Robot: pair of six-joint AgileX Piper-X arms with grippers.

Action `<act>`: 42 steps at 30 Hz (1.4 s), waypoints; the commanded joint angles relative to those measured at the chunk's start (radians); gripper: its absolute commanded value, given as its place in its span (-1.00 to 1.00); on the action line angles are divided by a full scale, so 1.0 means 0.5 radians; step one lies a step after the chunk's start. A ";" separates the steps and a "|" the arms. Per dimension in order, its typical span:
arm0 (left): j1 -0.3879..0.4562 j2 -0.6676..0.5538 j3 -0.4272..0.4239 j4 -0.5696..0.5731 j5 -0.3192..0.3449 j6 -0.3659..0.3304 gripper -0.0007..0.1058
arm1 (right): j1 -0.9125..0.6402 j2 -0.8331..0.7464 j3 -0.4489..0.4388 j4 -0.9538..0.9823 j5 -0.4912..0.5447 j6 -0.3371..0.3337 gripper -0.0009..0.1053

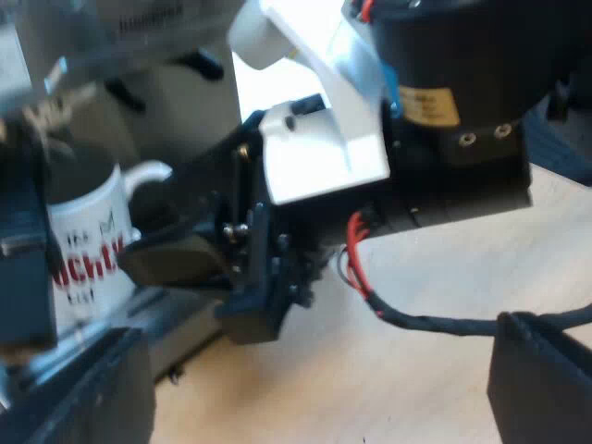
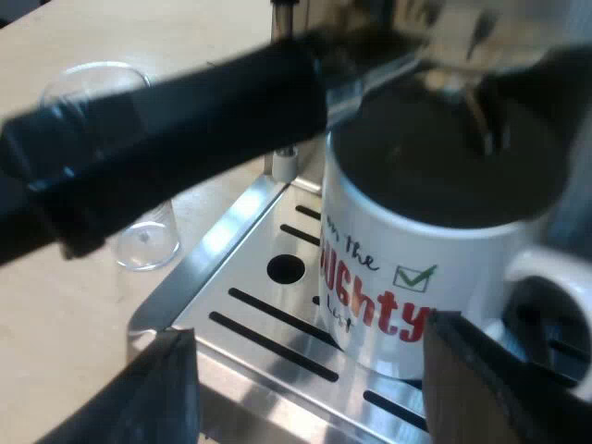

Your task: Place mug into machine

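The white mug (image 2: 416, 268) with red lettering stands upright on the machine's slotted metal drip tray (image 2: 268, 314), right under the metal holder whose dark handle (image 2: 166, 139) juts out over the tray. My right gripper (image 2: 310, 388) is open, its fingers wide apart just short of the mug's base, one finger (image 2: 490, 379) below the mug's handle. From the left wrist view, the mug (image 1: 88, 250) shows with the right gripper (image 1: 171, 254) at its handle side. My left gripper (image 1: 314, 388) is open over the bare wooden table, apart from the mug.
An empty measuring glass (image 2: 139, 222) stands on the wooden table (image 2: 65, 305) beside the drip tray's edge. The right arm's body (image 1: 370, 139) hangs low over the table between my left gripper and the machine.
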 commanded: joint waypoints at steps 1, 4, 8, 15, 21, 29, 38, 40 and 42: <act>0.002 -0.069 -0.049 0.034 0.012 0.012 0.61 | 0.031 -0.126 -0.023 0.124 -0.013 -0.025 0.05; 0.002 -0.161 -0.079 0.101 0.012 0.012 0.61 | 0.074 -0.226 -0.023 0.221 -0.013 -0.025 0.05; 0.002 -0.311 -0.081 0.182 0.012 -0.013 0.61 | 0.161 -0.362 -0.023 0.307 -0.008 -0.025 0.05; 0.002 -0.432 -0.090 0.187 0.012 -0.100 0.61 | 0.291 -0.504 -0.023 0.308 0.106 -0.025 0.05; 0.002 -0.436 -0.166 0.173 0.000 -0.100 0.61 | 0.345 -0.564 -0.023 0.308 0.222 -0.013 -0.03; 0.002 -0.436 -0.168 0.175 0.001 -0.100 0.61 | 0.345 -0.563 -0.023 0.292 0.222 0.059 -0.98; 0.002 -0.424 -0.168 0.075 -0.110 -0.100 0.61 | 0.301 -0.545 -0.023 0.138 0.241 0.045 -0.98; 0.002 -0.399 -0.168 0.036 -0.110 -0.100 0.61 | 0.278 -0.534 -0.023 0.138 0.241 0.045 -0.98; 0.002 -0.345 -0.168 0.008 -0.106 -0.100 0.61 | 0.243 -0.522 -0.023 0.138 0.225 0.045 -0.98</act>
